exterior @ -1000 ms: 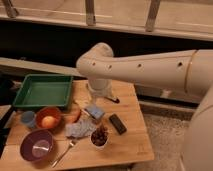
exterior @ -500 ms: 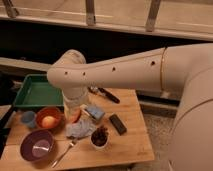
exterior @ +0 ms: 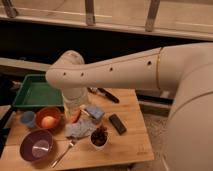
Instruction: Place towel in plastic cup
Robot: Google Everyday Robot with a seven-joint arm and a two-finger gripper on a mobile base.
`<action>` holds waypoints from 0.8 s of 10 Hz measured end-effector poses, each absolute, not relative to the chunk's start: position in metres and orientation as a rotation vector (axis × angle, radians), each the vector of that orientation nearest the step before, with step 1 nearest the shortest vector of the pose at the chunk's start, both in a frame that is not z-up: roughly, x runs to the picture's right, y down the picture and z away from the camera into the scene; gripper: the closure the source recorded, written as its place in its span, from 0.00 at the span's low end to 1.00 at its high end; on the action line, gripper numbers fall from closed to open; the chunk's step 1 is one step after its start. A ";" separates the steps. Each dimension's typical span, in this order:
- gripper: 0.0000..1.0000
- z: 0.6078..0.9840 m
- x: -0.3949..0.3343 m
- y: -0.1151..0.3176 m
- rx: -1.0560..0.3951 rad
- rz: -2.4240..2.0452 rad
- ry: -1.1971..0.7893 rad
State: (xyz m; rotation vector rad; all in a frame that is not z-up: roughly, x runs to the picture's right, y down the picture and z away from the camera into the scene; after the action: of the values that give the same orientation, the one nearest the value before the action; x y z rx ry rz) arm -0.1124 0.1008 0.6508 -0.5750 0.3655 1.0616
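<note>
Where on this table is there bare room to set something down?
Bare wood lies at the front right corner of the table, past the black bar and the small bowl. The left and middle are crowded: purple bowl, orange bowl, fork, towel, with the gripper hanging just behind the towel.

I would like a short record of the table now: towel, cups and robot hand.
towel: crumpled on the wooden table, centre front
blue cup: far left, beside the orange bowl
white cup: right of the towel, dark contents
hand: high over the table, just behind the towel
task: towel not yet in any cup
</note>
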 end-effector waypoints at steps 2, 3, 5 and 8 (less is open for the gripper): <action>0.27 0.667 -0.136 0.125 -0.596 0.996 0.385; 0.27 0.672 -0.150 0.137 -0.614 0.963 0.388; 0.27 0.682 -0.159 0.153 -0.645 0.920 0.411; 0.27 0.703 -0.176 0.178 -0.671 0.844 0.462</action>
State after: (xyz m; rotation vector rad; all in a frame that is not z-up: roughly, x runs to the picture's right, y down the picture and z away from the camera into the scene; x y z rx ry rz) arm -0.1765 0.1778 0.7027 -0.6706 0.4616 0.8443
